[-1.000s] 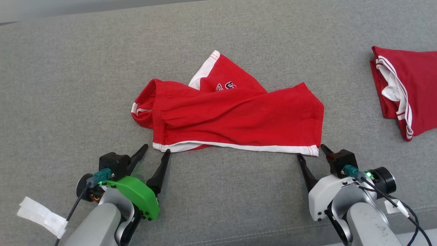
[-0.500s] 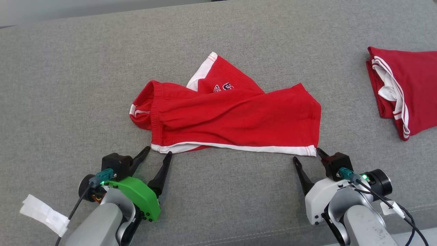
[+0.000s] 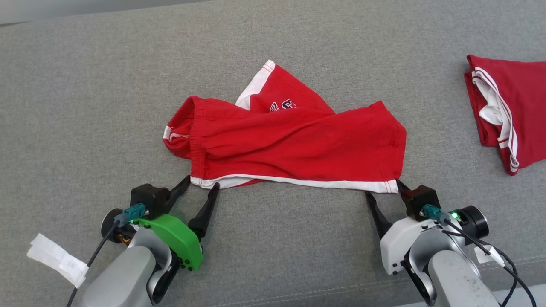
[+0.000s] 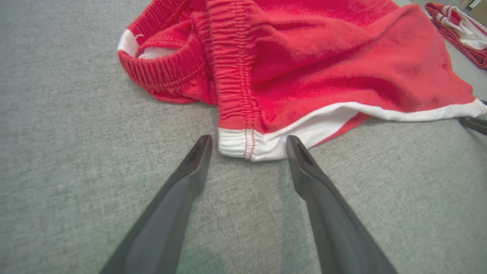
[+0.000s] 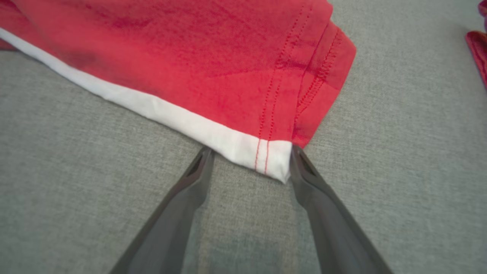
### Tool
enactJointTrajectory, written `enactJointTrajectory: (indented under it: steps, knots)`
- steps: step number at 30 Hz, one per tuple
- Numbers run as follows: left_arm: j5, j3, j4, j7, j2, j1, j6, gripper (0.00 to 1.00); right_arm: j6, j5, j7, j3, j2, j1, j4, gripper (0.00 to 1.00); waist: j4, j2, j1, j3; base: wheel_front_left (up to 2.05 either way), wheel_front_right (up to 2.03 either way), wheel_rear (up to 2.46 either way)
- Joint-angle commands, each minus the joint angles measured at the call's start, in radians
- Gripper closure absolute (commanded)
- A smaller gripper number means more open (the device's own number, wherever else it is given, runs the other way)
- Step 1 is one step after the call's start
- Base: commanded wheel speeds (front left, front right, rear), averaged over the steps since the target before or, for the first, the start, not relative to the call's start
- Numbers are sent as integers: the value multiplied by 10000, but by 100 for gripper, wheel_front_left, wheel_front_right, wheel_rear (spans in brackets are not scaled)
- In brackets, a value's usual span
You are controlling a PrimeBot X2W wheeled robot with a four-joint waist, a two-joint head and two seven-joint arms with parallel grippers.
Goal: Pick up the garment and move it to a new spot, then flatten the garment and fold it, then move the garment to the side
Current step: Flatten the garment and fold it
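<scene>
**Orientation.** The garment (image 3: 294, 145) lies near the centre of the grey upholstered surface (image 3: 85, 106). In the head view its long axis runs left to right. The elastic waistband is at the left end and a leg hem is at the right end. A second leg angles away toward the far side, partly covered by the near one.

**Appearance.** Red shorts, wrinkled, with a white stripe along the near edge and a small printed mark on the far leg.

**Count.** Two red garments: the shorts, and one folded piece (image 3: 516, 106) well apart at the right edge. Two pincers.

**Pincer state.**
- The left pincer (image 3: 202, 182) is spread wide, with its tips either side of the near waistband corner (image 4: 243, 146). It holds nothing.
- The right pincer (image 3: 383, 188) is spread wide, with its tips flanking the near hem corner (image 5: 272, 158). It is not clamped on the cloth.
</scene>
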Motion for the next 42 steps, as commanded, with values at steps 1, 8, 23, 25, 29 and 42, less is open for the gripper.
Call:
enactJointTrajectory:
  steps: [1, 8, 23, 25, 29, 42]
  knots:
    - [-23, -56, -3, -28, 83, -197, -2, 0, -5, 15, -5, 45, -37, -126, 122, 0, -6, 107, 0, 41, 0, 0, 0]
    - [-123, -482, -62, -88, -20, -472, -2, 100, -5, 98, -71, 215, 22, -505, 496, 81, -33, 107, 0, 198, 0, 0, 0]
    - [-953, -269, -2281, -13, 1047, 210, 83, 100, -5, 1884, -242, 323, -255, -344, -910, 100, -172, 107, 0, -302, 0, 0, 0]
    - [-1206, -62, -3159, 106, 1355, 399, 240, 100, -5, 2314, -46, 256, -395, -153, -1671, 100, -186, 107, 0, -451, 0, 0, 0]
    - [-1582, 273, -5355, 657, 2027, 785, 759, 100, -5, 3260, 522, -46, -598, 356, -3512, 100, -205, 107, 0, -777, 0, 0, 0]
    - [-3239, 1935, -10708, 3567, 3640, -550, 2656, 100, -3, 5016, 2585, -2085, -906, -421, -8585, 100, -168, 107, 0, -793, 0, 0, 0]
